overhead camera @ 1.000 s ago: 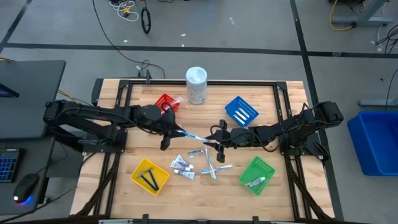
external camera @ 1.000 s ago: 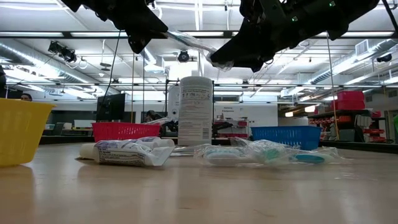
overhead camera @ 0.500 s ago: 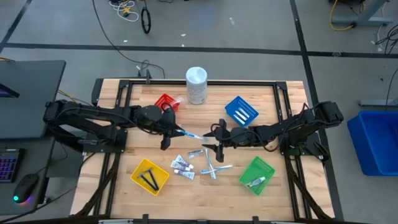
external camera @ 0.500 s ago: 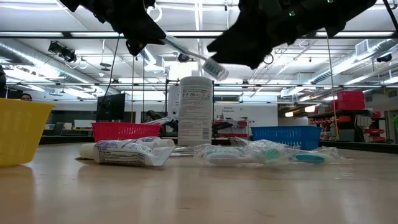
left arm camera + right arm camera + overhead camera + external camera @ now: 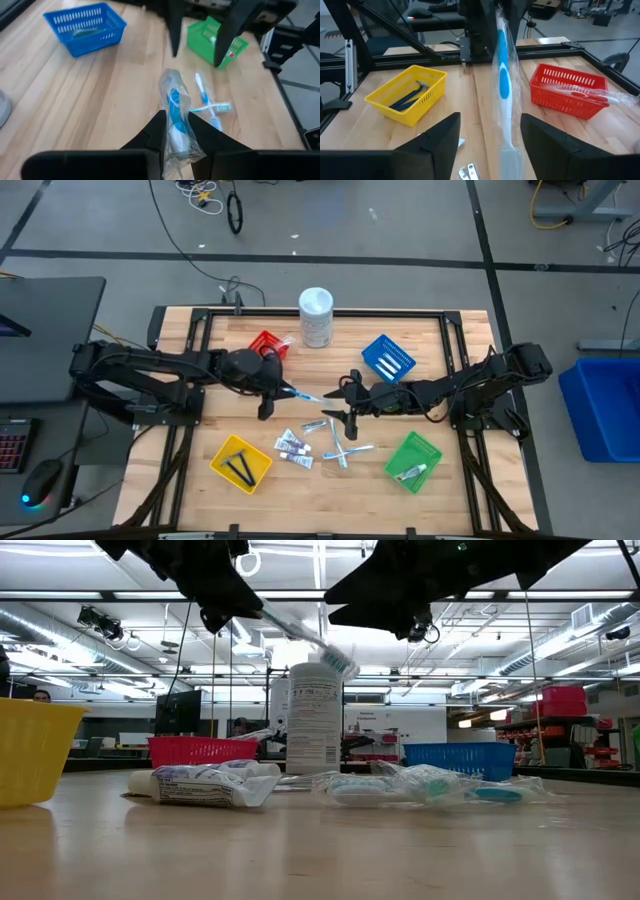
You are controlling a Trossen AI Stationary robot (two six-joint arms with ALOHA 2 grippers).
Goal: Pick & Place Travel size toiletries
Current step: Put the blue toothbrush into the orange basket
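A blue-and-white toothbrush in a clear wrapper is one of the travel size toiletries. It hangs over the table's middle with my left gripper shut on it. My right gripper stands open at the brush's free end, one finger on either side and apart from it. In the high view the brush runs from my left gripper toward my right gripper. Small tubes and more wrapped toothbrushes lie flat on the table nearer the front edge. My left gripper pinches the toothbrush's handle end, wrapper and all, between its two fingers. The fingers come from the table's left, slanting down, and lie along the brush. The brush sticks out past the fingertips, its head end tipped downward and clear of the table.
A tall white container stands at the far edge. A red basket sits far left of the middle, with a blue basket to its right. A green basket and a yellow basket holding black pieces stand near the front.
My right gripper has opened and let go of the toothbrush's free end. The brush stays in my left gripper, and its free end has sunk a little.
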